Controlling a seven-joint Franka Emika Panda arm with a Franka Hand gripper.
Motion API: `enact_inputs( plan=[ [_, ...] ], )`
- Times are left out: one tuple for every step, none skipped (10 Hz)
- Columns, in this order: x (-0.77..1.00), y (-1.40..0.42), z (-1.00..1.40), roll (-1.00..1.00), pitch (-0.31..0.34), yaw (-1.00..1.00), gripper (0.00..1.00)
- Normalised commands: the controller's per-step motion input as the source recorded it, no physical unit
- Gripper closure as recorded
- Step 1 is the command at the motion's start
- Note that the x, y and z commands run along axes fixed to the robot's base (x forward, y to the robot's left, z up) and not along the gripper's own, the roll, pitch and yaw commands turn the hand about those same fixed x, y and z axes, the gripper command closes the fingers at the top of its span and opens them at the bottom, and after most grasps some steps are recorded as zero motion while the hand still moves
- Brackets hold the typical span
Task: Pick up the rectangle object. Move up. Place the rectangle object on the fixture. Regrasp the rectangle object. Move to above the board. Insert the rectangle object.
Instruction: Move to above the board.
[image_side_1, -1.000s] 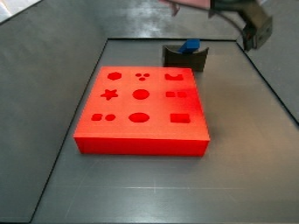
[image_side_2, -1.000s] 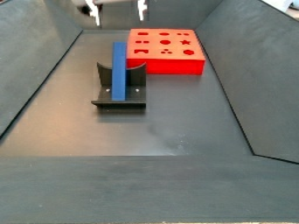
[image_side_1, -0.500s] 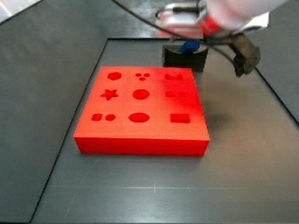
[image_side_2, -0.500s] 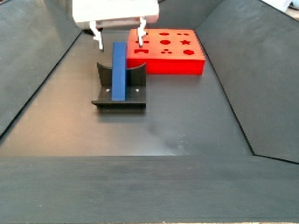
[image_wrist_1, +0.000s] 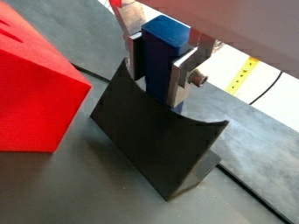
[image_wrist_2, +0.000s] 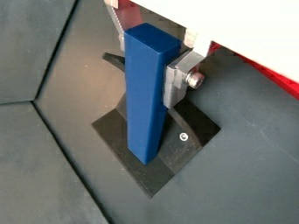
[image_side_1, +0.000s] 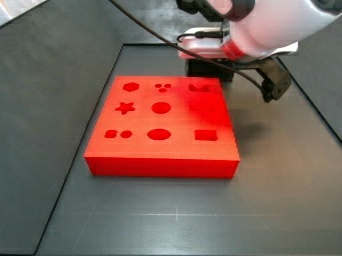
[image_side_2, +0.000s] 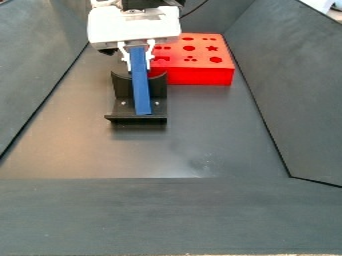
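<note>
The rectangle object stands upright on the fixture, its upper end between the gripper fingers. The silver plates flank the bar closely (whether they press it, I cannot tell). Just beside the fixture, to the right, lies the board.

- In a side view the arm hides the blue bar and the top of the fixture.
- Both wrist views cut off the claw at the picture's edge; only a corner of the red board shows.
- Whether the pads touch the blue bar cannot be told.
</note>
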Motion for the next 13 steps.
enact_inputs(
  plan=[
    [0.01,-0.11,1.00,-0.02,-0.189,0.06,1.00],
    [0.00,-0.11,1.00,-0.01,-0.176,0.04,1.00],
    [0.00,-0.10,1.00,-0.01,-0.140,-0.02,1.00],
    [-0.01,-0.10,1.00,-0.01,-0.118,-0.05,1.00],
    [-0.01,-0.09,1.00,-0.01,-0.071,-0.08,1.00],
    [-0.01,-0.09,1.00,-0.01,-0.035,-0.10,1.00],
    [-0.02,-0.08,1.00,-0.01,0.011,-0.11,1.00],
    [-0.02,-0.08,1.00,-0.01,0.033,-0.10,1.00],
    [-0.02,-0.08,1.00,-0.02,0.073,-0.08,1.00],
    [-0.02,-0.07,1.00,-0.03,0.098,-0.06,1.00],
    [-0.03,-0.07,1.00,-0.04,0.120,-0.02,1.00],
    [-0.03,-0.06,1.00,-0.05,0.128,-0.01,1.00],
    [-0.02,-0.06,1.00,-0.04,0.135,0.02,1.00]
  ],
)
